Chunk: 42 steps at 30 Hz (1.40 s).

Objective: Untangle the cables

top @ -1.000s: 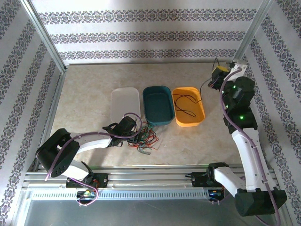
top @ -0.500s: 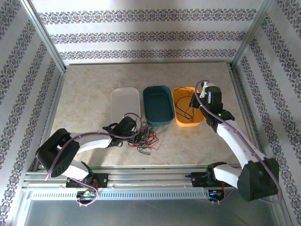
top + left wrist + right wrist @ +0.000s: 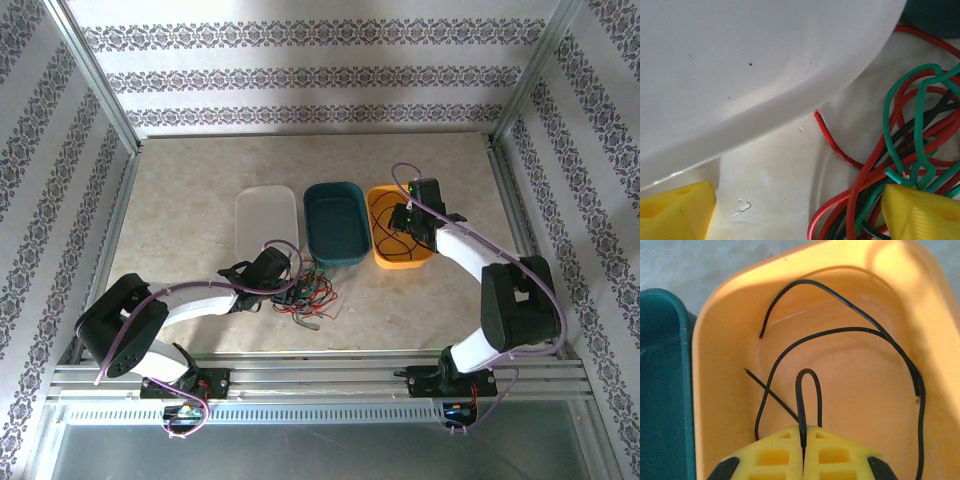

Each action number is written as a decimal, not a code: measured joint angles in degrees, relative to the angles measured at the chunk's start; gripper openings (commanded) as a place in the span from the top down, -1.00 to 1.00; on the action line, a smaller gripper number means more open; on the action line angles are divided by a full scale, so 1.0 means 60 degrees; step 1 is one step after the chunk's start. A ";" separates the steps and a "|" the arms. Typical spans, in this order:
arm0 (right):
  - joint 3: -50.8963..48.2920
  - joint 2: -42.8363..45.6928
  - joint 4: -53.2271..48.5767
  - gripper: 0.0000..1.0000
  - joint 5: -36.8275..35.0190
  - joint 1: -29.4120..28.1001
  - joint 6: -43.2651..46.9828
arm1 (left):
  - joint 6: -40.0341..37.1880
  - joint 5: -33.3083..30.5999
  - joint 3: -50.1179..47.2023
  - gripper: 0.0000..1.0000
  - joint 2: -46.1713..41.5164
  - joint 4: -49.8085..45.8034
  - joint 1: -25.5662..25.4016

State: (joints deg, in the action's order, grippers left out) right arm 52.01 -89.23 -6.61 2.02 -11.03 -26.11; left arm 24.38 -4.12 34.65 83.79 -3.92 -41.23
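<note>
Cables: red, green and black strands in tangled heap on table, just in front of teal bin, near corner of white bin.
Black cable: separate, lay curled inside orange bin.
Left gripper: low over heap's edge, yellow fingers stood wide apart, strands against one fingertip, nothing held.
Right gripper: over orange bin, fingers pressed together, pinching loop of black cable.
</note>
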 measured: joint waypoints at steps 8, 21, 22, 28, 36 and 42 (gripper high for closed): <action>0.0084 -0.0590 -0.0087 0.90 -0.0087 0.0066 -0.0408 | -0.0029 0.0007 -0.0004 -0.72 -0.0109 -0.0069 -0.0004; -0.0259 0.1643 -0.0452 0.00 -0.0812 0.0153 -0.0248 | -0.0066 0.0007 -0.0255 -0.76 -0.0798 -0.0087 -0.0004; -0.0317 0.2029 -0.0506 0.00 -0.0885 0.0047 -0.0142 | -0.0066 0.0007 -0.0259 -0.76 -0.0845 -0.0084 -0.0004; -0.1067 0.3938 -0.0725 0.01 0.0229 -0.1810 0.0765 | -0.0066 0.0007 -0.0331 -0.76 -0.1202 -0.0073 -0.0007; -0.1712 0.2976 -0.0947 0.15 0.2849 -0.5271 0.1421 | -0.0102 0.0153 -0.0430 -0.75 -0.1322 -0.0015 -0.0007; -0.1712 0.1497 -0.1086 0.33 0.3308 -0.5359 0.1672 | -0.0211 0.0189 -0.0430 -0.73 -0.1038 0.0022 -0.0007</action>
State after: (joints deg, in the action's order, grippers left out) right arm 41.74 -80.25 -13.13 21.87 -43.18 -16.08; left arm 23.11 -2.98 32.08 77.56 -3.79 -41.28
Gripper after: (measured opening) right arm 0.357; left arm 0.872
